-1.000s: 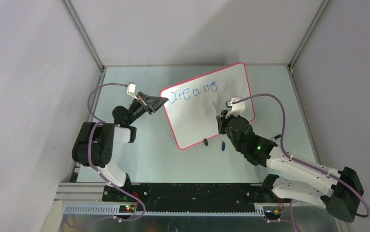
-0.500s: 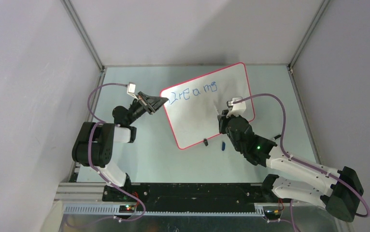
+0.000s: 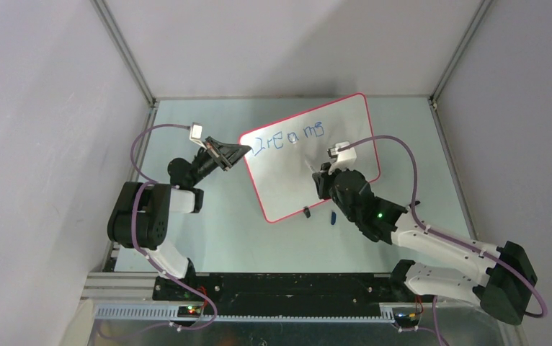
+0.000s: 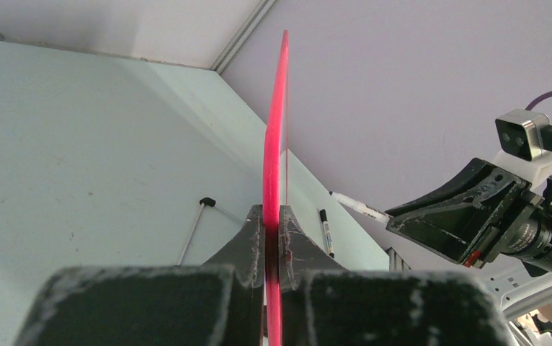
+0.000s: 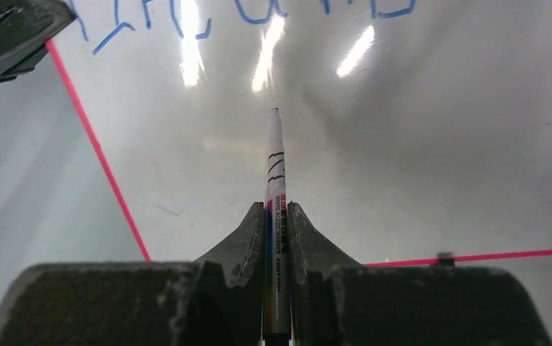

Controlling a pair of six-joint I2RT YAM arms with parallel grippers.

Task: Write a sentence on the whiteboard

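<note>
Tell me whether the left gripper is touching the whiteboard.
Touching. The left wrist view shows the left gripper clamped on the edge of the whiteboard, no gap.

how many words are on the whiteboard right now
1: a blue word, roughly "Dreams", along the whiteboard's far edge. The right arm covers part of the board, so more may be hidden.

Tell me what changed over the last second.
The right gripper, shut on the marker, shifted left and a little away from the bases over the whiteboard, below the blue writing. The left gripper stays clamped on the whiteboard's left edge; whiteboard and writing look unchanged.
</note>
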